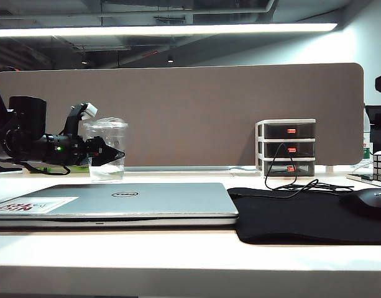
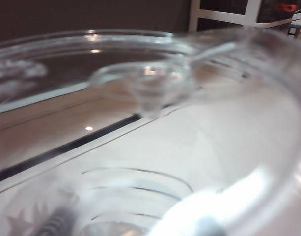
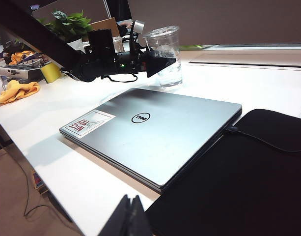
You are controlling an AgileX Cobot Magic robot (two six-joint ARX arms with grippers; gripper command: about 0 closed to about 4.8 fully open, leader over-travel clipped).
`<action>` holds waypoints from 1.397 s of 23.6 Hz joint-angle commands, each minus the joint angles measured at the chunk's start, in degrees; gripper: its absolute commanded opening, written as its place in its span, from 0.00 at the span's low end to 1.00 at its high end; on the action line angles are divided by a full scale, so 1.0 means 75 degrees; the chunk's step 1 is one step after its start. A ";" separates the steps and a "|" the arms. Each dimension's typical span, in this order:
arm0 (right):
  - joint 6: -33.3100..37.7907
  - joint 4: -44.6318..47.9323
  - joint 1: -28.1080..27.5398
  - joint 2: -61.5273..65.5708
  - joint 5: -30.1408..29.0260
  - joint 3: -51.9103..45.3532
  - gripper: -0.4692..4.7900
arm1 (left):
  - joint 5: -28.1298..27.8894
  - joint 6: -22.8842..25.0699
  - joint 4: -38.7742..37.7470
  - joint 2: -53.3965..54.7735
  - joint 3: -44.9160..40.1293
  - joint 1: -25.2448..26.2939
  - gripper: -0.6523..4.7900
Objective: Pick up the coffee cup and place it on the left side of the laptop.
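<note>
Right now I see my left gripper reaching in level from the left of the exterior view, its jaws set around the cup. The cup stands upright on the desk, behind the laptop and toward that laptop's left half. From the right wrist view the dark fingers sit on either side of the cup at about mid-height. Whether they press the plastic or stand just off it, I cannot tell.

My left wrist view is filled by the cup's clear lid and wall, very close and blurred, so it shows only one dark finger of the jaws, dimly, at the bottom left.

The laptop is closed and lies flat near the desk's front edge, with a white sticker bearing red letters on its left part. A black mouse pad lies just beside it on the right, carrying a mouse at the far right. A small drawer unit stands at the back against the brown partition, with a black cable trailing down onto the pad.

My right gripper shows only as dark finger tips at the edge of its own view, held together, above the desk's near side and well apart from the cup.
</note>
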 commanded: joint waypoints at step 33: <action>0.0017 0.0134 0.0003 -0.0012 -0.0020 -0.0035 0.09 | -0.0085 0.0248 0.2602 -0.4092 -0.6441 0.2844 0.67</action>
